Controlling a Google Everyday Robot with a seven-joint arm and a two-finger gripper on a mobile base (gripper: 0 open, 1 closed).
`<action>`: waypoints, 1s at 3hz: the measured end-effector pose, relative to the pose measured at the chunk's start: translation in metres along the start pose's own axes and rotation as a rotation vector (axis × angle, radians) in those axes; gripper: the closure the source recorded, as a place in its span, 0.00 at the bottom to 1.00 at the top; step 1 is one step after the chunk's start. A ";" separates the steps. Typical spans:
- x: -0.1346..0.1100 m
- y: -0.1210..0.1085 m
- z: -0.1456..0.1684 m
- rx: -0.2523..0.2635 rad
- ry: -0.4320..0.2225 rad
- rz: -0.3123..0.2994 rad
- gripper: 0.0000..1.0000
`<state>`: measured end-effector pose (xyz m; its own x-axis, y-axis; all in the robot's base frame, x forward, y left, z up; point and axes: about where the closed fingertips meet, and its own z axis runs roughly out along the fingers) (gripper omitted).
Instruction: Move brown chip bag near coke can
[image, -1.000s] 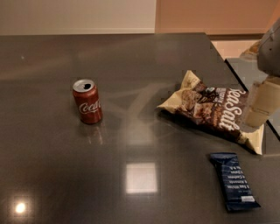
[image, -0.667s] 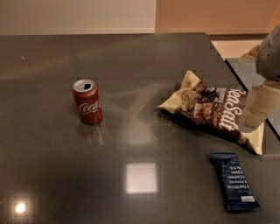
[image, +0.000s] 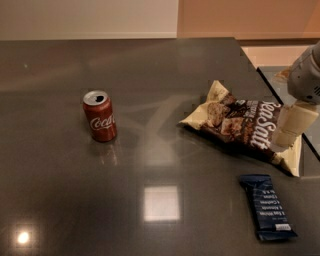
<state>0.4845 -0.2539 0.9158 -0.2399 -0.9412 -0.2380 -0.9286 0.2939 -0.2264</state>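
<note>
The brown chip bag (image: 240, 125) lies flat on the dark table at the right, cream edges, white "Sea Salt" lettering. The coke can (image: 99, 116) stands upright at the left middle, well apart from the bag. My gripper (image: 291, 127) comes in from the right edge; one cream finger hangs over the bag's right end, touching or just above it.
A narrow dark blue bar wrapper (image: 267, 207) lies in front of the bag at the lower right. The table's right edge (image: 260, 75) runs close behind the bag. A bright ceiling-light reflection sits on the table (image: 161, 203).
</note>
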 end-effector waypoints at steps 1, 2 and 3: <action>0.008 -0.007 0.017 -0.025 0.019 0.014 0.00; 0.012 -0.014 0.031 -0.040 0.031 0.020 0.00; 0.015 -0.021 0.041 -0.052 0.039 0.028 0.00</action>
<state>0.5120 -0.2671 0.8784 -0.2762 -0.9388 -0.2061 -0.9345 0.3124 -0.1706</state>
